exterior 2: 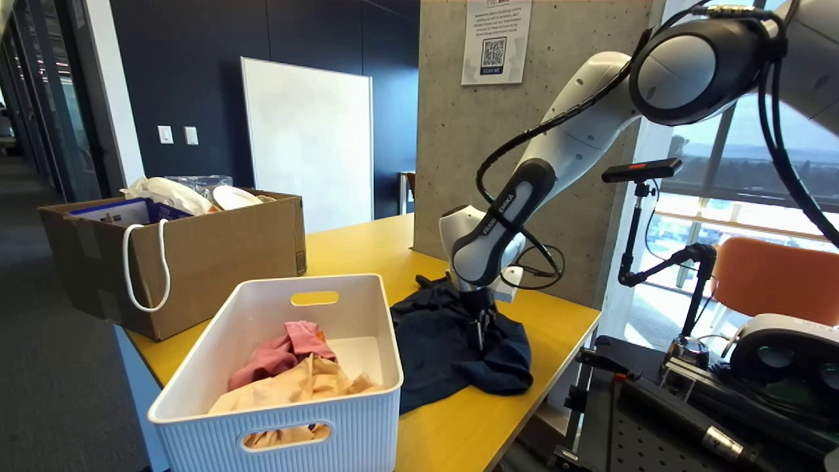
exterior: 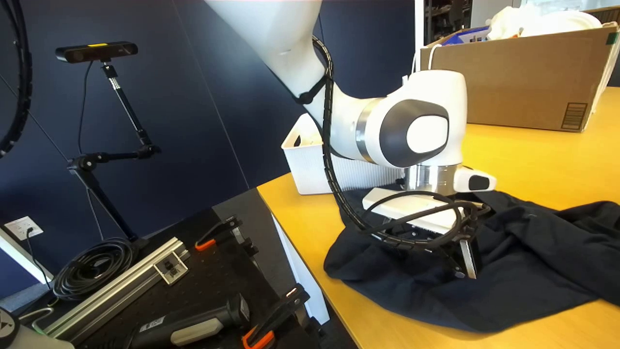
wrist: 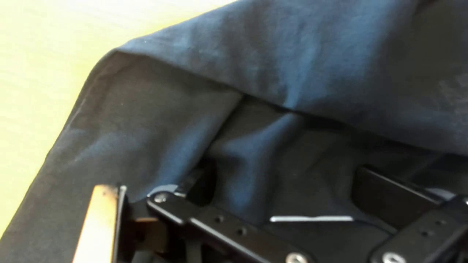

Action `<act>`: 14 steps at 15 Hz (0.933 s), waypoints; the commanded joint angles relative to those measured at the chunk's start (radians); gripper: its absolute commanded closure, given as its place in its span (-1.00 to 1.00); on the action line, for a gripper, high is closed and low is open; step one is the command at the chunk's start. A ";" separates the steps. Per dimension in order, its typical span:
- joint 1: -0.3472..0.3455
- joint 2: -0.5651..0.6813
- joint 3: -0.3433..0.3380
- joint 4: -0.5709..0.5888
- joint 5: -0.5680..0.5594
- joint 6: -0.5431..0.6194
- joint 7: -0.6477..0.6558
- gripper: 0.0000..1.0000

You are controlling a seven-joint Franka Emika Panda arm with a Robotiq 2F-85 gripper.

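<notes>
A dark navy cloth lies crumpled on the yellow table in both exterior views. It fills most of the wrist view, with a folded-over layer along its upper part. My gripper points down at the cloth, also in an exterior view. In the wrist view the two black fingers of the gripper stand wide apart, with navy folds below and between them. Nothing is clamped. The fingertips are close to the cloth or in its folds; I cannot tell whether they touch it.
A white ribbed basket holding pink cloth and peach cloth stands beside the navy cloth, also behind the arm. A full cardboard box stands on the yellow table. A concrete pillar rises behind the arm.
</notes>
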 commanded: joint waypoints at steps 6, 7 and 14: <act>-0.010 0.000 -0.107 -0.076 -0.033 0.078 0.095 -1.00; -0.011 -0.004 -0.117 -0.085 -0.035 0.072 0.098 -1.00; -0.004 -0.056 -0.135 -0.121 -0.036 0.064 0.113 -1.00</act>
